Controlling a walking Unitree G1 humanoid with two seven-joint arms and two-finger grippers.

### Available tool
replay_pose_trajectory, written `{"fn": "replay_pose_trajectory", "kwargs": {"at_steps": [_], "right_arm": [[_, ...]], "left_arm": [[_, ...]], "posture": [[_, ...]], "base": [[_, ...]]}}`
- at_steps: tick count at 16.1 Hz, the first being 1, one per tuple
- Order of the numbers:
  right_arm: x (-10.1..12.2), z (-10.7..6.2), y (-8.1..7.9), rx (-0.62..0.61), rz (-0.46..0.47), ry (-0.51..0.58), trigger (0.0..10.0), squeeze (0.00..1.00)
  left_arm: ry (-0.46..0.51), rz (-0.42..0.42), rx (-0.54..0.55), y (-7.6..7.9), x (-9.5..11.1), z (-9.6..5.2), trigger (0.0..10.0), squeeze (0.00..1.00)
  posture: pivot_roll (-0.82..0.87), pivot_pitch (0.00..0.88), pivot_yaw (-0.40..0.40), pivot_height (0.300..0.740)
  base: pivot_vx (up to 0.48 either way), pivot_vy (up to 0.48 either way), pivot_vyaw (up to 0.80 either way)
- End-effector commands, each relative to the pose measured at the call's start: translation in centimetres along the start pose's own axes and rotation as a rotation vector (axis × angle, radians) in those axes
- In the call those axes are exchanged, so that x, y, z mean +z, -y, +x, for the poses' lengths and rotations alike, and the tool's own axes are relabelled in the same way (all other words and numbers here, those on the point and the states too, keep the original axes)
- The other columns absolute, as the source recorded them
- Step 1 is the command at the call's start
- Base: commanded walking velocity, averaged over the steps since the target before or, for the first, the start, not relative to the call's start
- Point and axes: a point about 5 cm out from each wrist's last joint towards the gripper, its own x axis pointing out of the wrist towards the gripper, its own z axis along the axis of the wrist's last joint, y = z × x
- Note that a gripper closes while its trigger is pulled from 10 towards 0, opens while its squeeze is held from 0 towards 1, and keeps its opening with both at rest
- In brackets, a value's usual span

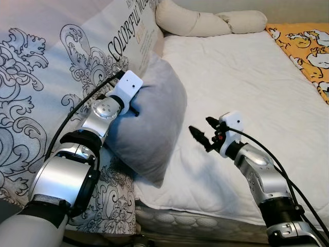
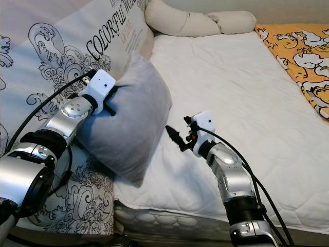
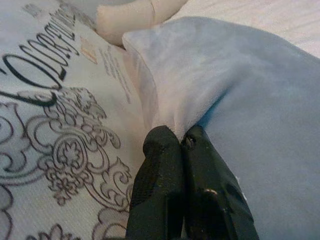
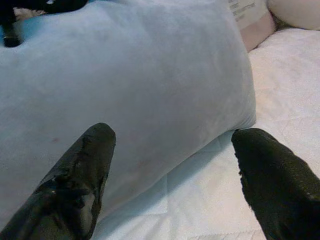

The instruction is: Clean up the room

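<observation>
While the left arm reaches in from the lower left of the head views, the scene reads as follows.

Pillow: soft grey velvety square pillow (image 1: pixel 154 123), left of centre in the head views, standing on edge at the left border of the bed.
Pillow axis: long axis runs from upper left to lower right; one corner points up toward the top of the frame, the opposite corner points down over the mattress edge.
Pillow contact: its back leans against the large white cushion with black scrollwork and lettering (image 1: pixel 46 77); its lower part rests on the white quilted mattress cover (image 1: pixel 247 77).
Left gripper: left gripper (image 3: pixel 181 140) is clenched on a pinch of the grey pillow's edge fabric, fingers pressed together, at the pillow's upper left side.
Right gripper: right gripper (image 4: pixel 175 145) is spread wide and grasps nothing; it hovers above the mattress cover just beside the pillow's right face, pointing at it.
Upper frame: cream bolster-shaped pillows (image 1: pixel 205 20) lie along the far end of the bed.
Upper right: orange blanket printed with white cartoon ducks (image 1: pixel 308 46) lies along the bed's right edge.
</observation>
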Motion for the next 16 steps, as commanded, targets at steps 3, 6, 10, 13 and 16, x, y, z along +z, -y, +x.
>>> {"fn": "replay_pose_trajectory", "kwargs": {"at_steps": [3,6,10,13,16], "right_arm": [[0.5,-0.5,0.3,0.013,-0.033,0.000,10.0,1.00],[0.4,-0.9,0.4,0.030,-0.032,0.002,10.0,1.00],[1.2,-2.5,-0.6,0.214,-0.032,0.017,10.0,1.00],[1.9,-3.9,0.6,0.193,-0.055,0.026,10.0,1.00],[3.6,-3.4,0.9,0.090,-0.012,0.140,10.0,1.00]], "left_arm": [[-0.072,-0.092,0.051,-0.5,-1.4,-0.4,10.0,0.00],[-0.069,-0.131,0.027,0.1,-1.9,-0.5,10.0,0.00],[0.029,-0.128,-0.003,-0.1,-0.6,-0.7,10.0,1.00],[0.298,-0.253,0.001,-0.9,3.4,-1.8,10.0,1.00],[0.442,-0.331,0.000,-0.5,5.3,-3.6,10.0,1.00]], "posture": [[0.02,0.000,0.100,0.740],[0.02,0.000,0.096,0.740],[0.02,0.000,0.087,0.740],[0.03,0.000,0.086,0.740],[0.02,0.000,0.084,0.740]], "base": [[0.000,0.000,0.00],[0.000,0.000,0.00],[0.000,0.000,0.00],[0.000,0.000,0.00],[0.000,0.000,0.00]]}}
